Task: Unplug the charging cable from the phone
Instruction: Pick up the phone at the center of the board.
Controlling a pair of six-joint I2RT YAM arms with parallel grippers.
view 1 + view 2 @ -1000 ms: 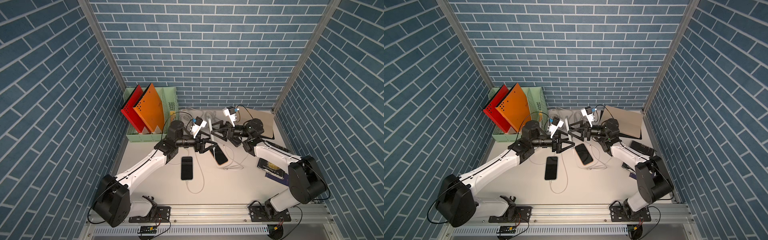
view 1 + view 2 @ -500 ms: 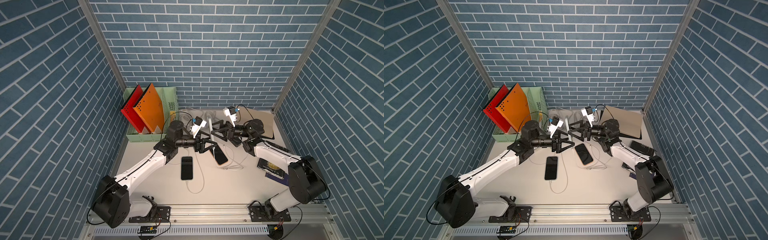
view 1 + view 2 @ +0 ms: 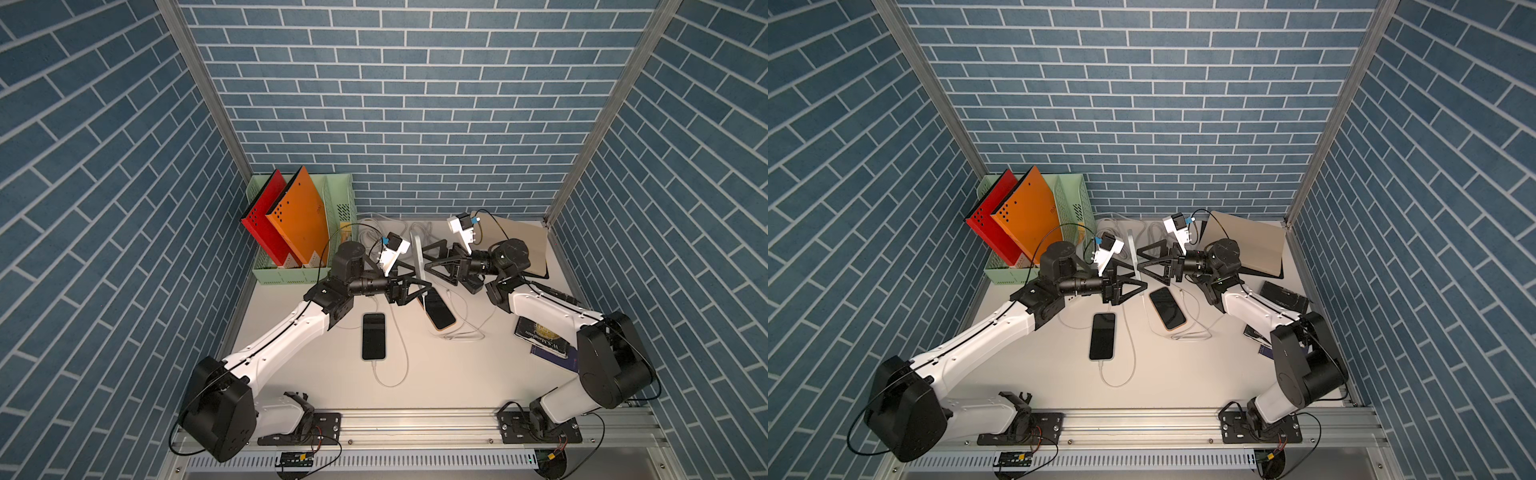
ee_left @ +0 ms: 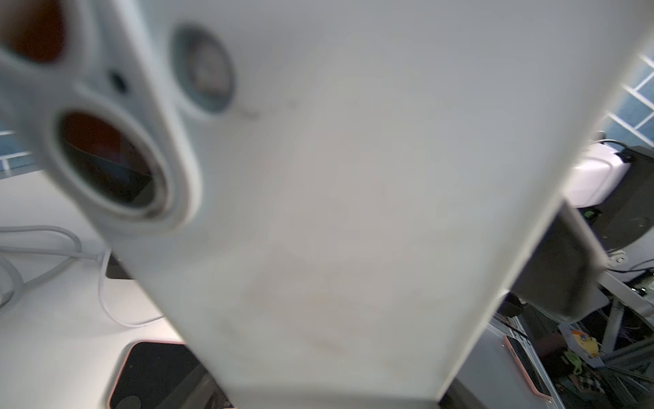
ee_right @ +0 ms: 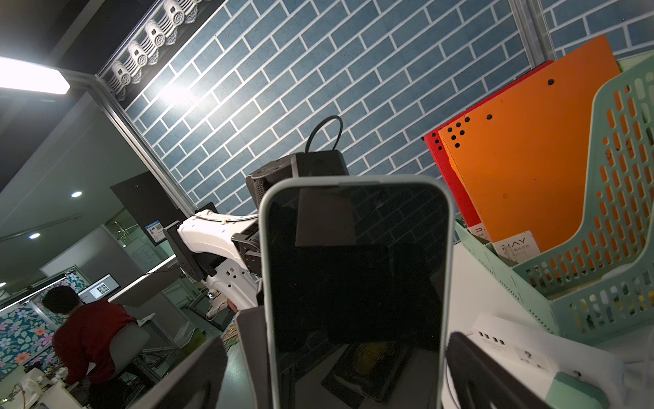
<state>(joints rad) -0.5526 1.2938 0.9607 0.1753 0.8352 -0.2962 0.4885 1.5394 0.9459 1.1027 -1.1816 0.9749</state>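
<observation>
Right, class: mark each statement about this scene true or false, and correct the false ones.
1. The white-cased phone stands upright between the two grippers. True.
2. The right gripper is clamped on it. False: its jaws stand open either side; the left gripper holds the phone.
3. The black phone on the table has a cable plugged in. True.
4. The orange folder lies flat. False: it stands in the green file rack.
</observation>
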